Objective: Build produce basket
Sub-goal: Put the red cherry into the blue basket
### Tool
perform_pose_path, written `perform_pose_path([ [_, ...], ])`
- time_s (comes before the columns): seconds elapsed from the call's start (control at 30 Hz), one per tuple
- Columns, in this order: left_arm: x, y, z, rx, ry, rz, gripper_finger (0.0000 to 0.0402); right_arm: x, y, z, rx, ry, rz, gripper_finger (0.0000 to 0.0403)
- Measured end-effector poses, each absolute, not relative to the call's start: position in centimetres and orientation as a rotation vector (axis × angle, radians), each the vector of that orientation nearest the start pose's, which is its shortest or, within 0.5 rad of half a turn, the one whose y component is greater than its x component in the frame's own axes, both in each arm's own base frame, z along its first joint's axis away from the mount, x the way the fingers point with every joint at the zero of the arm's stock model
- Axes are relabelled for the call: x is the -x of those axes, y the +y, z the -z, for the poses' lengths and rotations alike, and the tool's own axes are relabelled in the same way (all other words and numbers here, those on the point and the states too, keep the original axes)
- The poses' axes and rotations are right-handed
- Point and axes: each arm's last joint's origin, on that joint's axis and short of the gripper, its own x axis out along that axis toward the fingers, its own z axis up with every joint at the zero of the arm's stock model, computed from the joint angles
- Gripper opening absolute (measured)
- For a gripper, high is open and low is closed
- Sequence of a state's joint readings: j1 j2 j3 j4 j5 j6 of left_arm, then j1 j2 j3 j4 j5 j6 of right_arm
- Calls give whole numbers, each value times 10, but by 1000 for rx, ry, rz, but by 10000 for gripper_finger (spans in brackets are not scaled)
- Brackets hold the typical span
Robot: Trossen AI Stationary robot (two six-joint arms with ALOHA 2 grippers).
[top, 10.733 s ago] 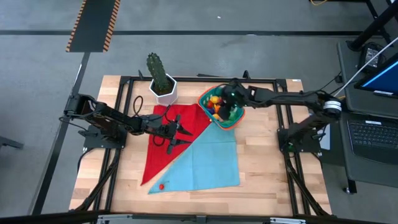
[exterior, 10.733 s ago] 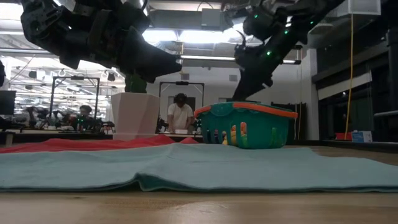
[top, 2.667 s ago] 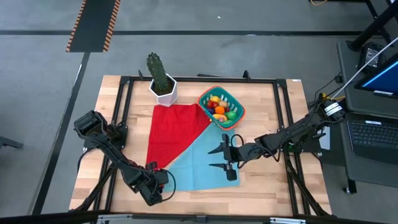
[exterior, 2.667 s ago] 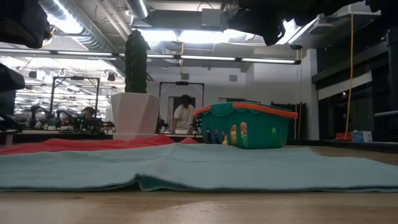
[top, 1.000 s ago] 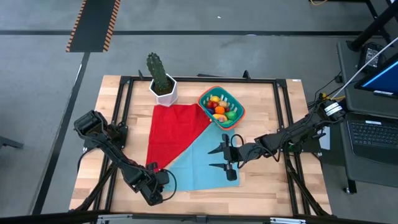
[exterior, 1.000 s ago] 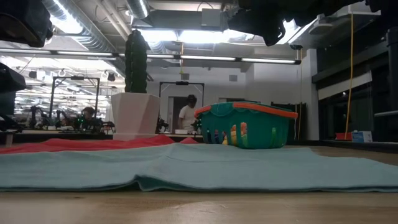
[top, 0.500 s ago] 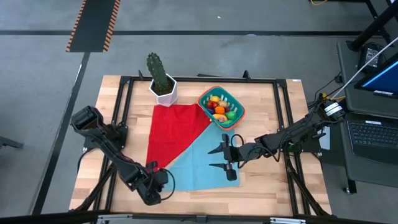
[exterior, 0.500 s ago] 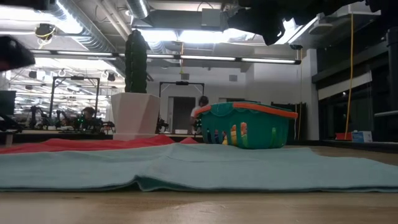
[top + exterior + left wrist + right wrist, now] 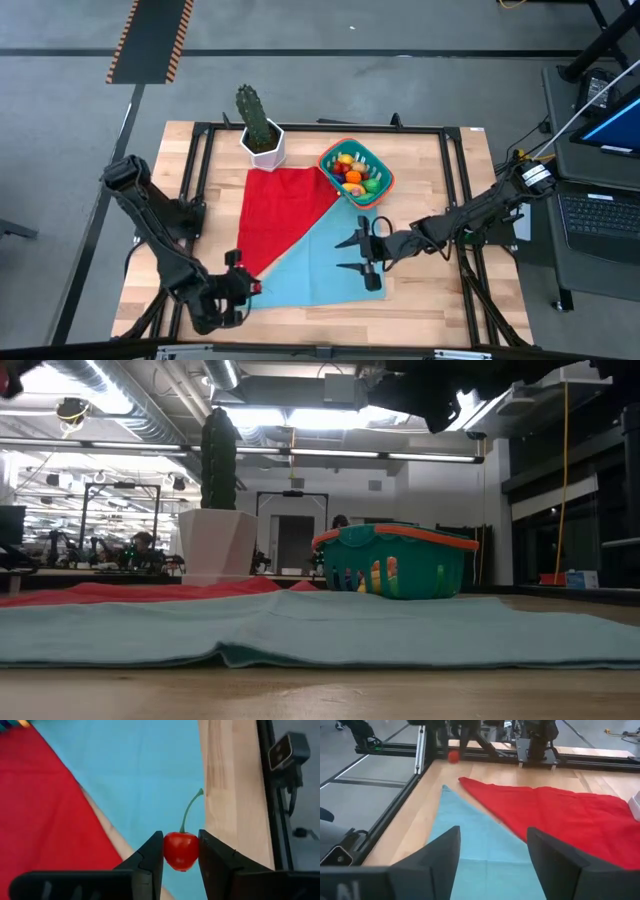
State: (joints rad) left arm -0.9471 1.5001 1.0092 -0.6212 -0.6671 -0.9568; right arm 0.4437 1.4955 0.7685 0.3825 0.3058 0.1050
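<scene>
The teal basket (image 9: 381,187), its rim orange-red, stands at the table's far middle on the cloths' far corner. Produce (image 9: 352,170) lies in it; the basket also shows in the low view (image 9: 395,563). My left gripper (image 9: 250,287) is over the near-left corner of the blue cloth (image 9: 325,262), shut on a small red cherry (image 9: 181,851). My right gripper (image 9: 357,255) stands open above the blue cloth's right part, nothing between its fingers (image 9: 434,855). The cherry shows far off in the right wrist view (image 9: 453,756). My left gripper pinches the cherry's round red body (image 9: 172,851) between its two fingers, at their free ends. The fingers (image 9: 151,856) slant downward at it. The green stem (image 9: 190,810) sticks out past the fingertips. The cherry is lifted clear above the blue cloth.
A red cloth (image 9: 285,212) lies left of the blue one, meeting it along a diagonal, with a strip of bare wood between them toward the near end. A white pot with a cactus (image 9: 262,138) stands at the far edge, left of the basket. Black frame rails (image 9: 203,170) run around the wooden table.
My left gripper has gone a long way toward the table's near-left corner and picked up the cherry, turning as it went. The cherry is now between its fingers. My right arm has moved from over the basket to above the blue cloth, rising a little.
</scene>
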Motion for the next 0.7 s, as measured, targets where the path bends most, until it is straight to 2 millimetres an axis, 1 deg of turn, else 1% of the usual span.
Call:
perform_pose_path([
  [0.1, -173, -222, -228, 76, 715, -139, 87, -281, 136, -215, 8, 343, -126, 228],
  [0.2, -165, -220, -226, 37, 661, -163, 87, -271, 146, -211, 22, 345, -86, 228],
  [0.3, -163, -219, -223, 28, 608, -183, 87, -261, 156, -208, 25, 324, -31, 228],
  [0.37, -163, -219, -219, 33, 580, -192, 87, -255, 161, -206, 21, 302, -30, 228],
  [0.53, -168, -218, -205, 76, 509, -176, 88, -245, 170, -205, -2, 206, -88, 228],
  [0.7, -175, -216, -194, 89, 396, -133, 87, -237, 172, -204, -13, 121, -118, 228],
])
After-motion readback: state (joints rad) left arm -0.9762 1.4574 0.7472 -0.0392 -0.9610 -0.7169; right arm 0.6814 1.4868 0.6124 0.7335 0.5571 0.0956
